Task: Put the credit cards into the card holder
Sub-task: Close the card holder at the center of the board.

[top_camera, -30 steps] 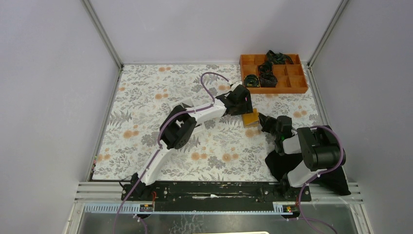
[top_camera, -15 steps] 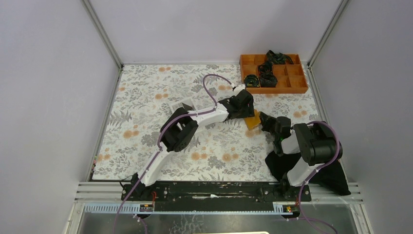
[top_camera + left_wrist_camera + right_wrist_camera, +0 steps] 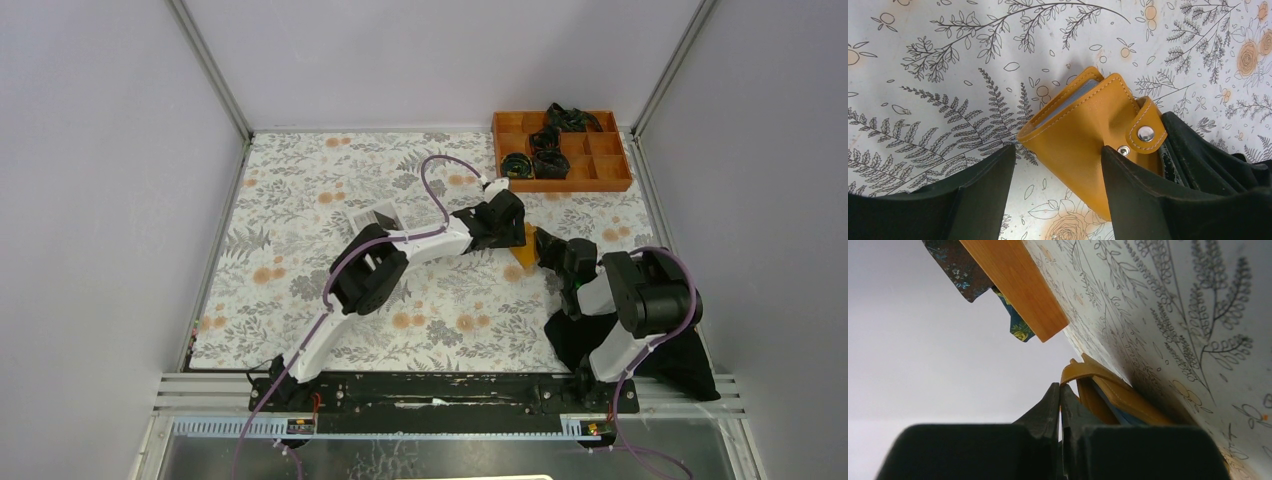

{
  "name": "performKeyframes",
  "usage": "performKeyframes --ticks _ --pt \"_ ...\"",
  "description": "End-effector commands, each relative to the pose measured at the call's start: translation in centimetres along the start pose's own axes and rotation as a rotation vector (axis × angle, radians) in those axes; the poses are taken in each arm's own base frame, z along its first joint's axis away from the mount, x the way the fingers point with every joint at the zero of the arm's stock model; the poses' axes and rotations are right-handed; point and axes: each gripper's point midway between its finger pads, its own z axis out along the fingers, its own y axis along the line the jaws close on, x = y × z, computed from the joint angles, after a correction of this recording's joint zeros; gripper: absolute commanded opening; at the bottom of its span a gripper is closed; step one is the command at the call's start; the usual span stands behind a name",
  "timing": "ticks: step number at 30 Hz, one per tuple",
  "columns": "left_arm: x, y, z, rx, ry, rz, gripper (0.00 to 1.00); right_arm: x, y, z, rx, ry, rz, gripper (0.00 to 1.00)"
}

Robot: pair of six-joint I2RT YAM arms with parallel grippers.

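On the flowery table, right of the middle: the card holder, orange-tan, lying down with its mouth a little open. Sits between the two grippers. Near the orange tray at the far right corner, but not touching it.

Tucked inside the holder: thin, pale grey-blue credit cards. Only their edges showing, so no way to count them.

On the holder's face: a small strap with a shiny snap. Not pressed onto the second snap just below it.

Left gripper: spread wide and pointing down at the holder. One finger over bare table, just beside the holder's corner. The other finger over the holder's face, right by the snaps. Not squeezing anything.

Right gripper: fingers pressed together, low over the table. Tips right up against the holder's curled flap, on the strap side. Maybe nipping the very edge of that flap, but too close and too dark to tell.

In the tray: a few dark bundles, sitting in the left boxes. Under the right arm, at the near right: a black cloth. Beside the left arm, well apart from the holder: a small white box.
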Motion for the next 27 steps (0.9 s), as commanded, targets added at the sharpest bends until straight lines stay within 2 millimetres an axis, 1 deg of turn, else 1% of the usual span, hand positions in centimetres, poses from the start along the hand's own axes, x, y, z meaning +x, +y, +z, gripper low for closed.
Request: performKeyframes --ticks 1,2,4,6,9,11,16,21,24,27 --pt "13.1 10.9 0.0 -0.333 0.405 0.098 0.72 -0.9 -1.3 0.1 0.128 -0.050 0.328 0.08" --pt "12.5 10.9 0.0 -0.335 0.393 0.095 0.72 -0.3 -0.9 -0.2 0.130 -0.033 0.290 0.11" --pt "11.2 10.9 -0.1 -0.338 0.368 0.084 0.72 0.6 -1.3 -0.4 0.177 -0.008 0.208 0.18" --pt "10.0 11.1 -0.3 -0.343 0.350 0.067 0.73 1.4 -1.1 -0.5 0.195 0.017 0.107 0.28" --pt "8.5 11.4 -0.7 -0.347 0.321 0.048 0.72 2.1 -1.6 -1.1 0.262 0.037 -0.056 0.40" --pt "7.9 11.4 -1.0 -0.348 0.312 0.045 0.73 2.5 -1.9 -1.5 0.315 0.051 -0.164 0.45" --pt "7.1 12.0 -1.9 -0.366 0.287 0.057 0.73 2.7 -1.7 -3.1 0.379 0.065 -0.384 0.46" --pt "6.7 12.7 -2.9 -0.370 0.267 0.043 0.73 2.9 -1.5 -4.5 0.419 0.089 -0.494 0.47" --pt "6.4 12.5 -3.3 -0.357 0.254 0.038 0.73 3.1 -1.0 -5.4 0.413 0.107 -0.573 0.47" --pt "6.1 11.6 -3.6 -0.310 0.244 0.030 0.73 3.3 -0.2 -6.0 0.433 0.122 -0.710 0.47"
